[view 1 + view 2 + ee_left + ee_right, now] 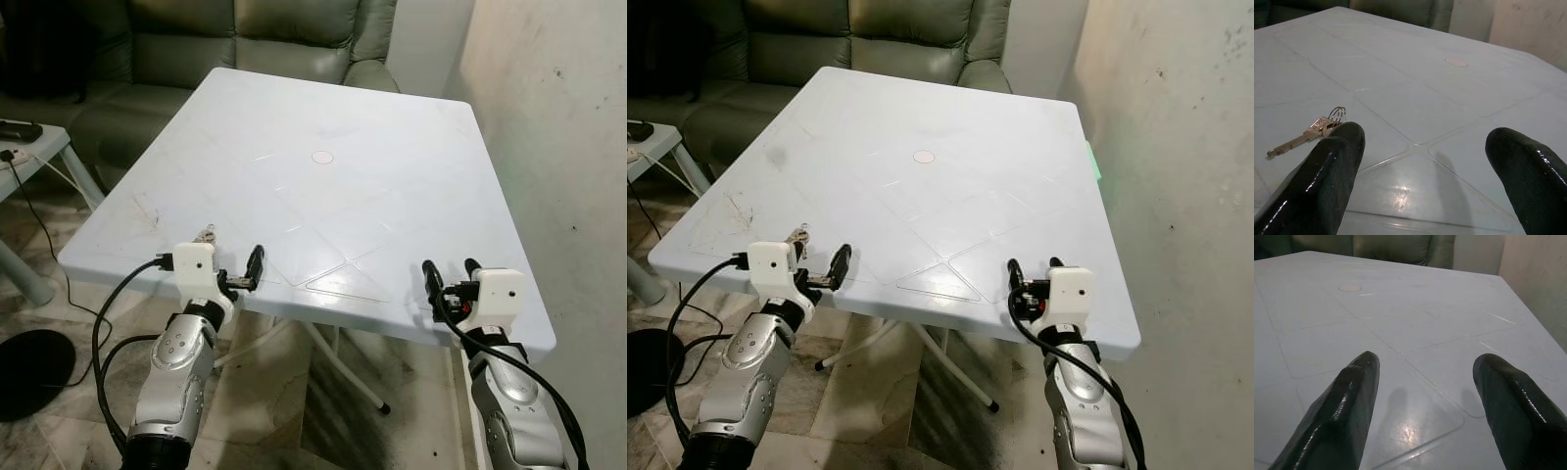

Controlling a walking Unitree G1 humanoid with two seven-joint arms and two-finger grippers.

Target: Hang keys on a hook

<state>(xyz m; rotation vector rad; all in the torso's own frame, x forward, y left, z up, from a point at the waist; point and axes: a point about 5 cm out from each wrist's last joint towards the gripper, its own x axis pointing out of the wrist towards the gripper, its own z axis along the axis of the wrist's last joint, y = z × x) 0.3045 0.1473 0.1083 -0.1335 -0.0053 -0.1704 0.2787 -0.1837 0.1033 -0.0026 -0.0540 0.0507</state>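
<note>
A silver key on a small ring (1308,134) lies near the front left corner of the white plastic table (323,98). It also shows as a small glint, the key (206,233), just past my left wrist. My left gripper (233,257) hovers open over that corner, with the key just beside and beyond its left finger (1332,161). My right gripper (450,268) is open over the table's front right edge, and nothing lies between its fingers (1352,391).
A small round cap (322,157) marks the table's middle. A grey-green sofa (245,29) stands behind the table and a pale wall (549,147) runs close along its right side. At the left are a low side table (29,147), a cable and a black round base (29,372) on the floor.
</note>
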